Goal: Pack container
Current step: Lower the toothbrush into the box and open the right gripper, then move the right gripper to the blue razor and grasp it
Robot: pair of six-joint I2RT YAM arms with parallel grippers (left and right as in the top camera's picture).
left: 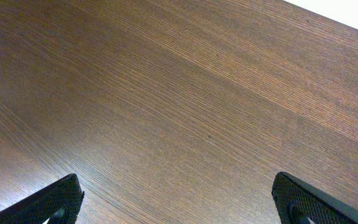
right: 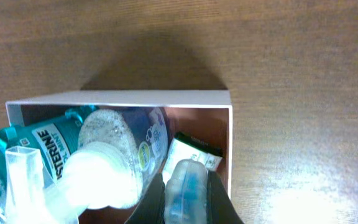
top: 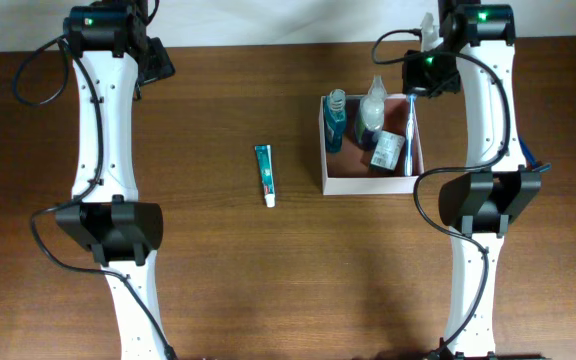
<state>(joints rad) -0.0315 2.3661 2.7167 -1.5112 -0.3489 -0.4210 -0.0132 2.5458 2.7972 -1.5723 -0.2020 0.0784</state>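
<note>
The container (top: 368, 184) is a square white-walled box with a reddish-brown inside, right of the table's centre. In it lie a teal mouthwash bottle (top: 335, 118), a clear spray bottle (top: 373, 105) and a small packet (top: 388, 150). My right gripper (right: 186, 186) is shut on a clear-cased blue toothbrush (right: 187, 196), holding it inside the box against its right wall (right: 230, 155). In the overhead view the toothbrush (top: 411, 135) runs along that wall. At the far left my left gripper (left: 176, 196) hangs wide open over bare wood.
A teal and white toothpaste tube (top: 265, 172) lies on the brown wooden table (top: 218, 280), left of the container. The table's far edge runs along the top, close behind both grippers.
</note>
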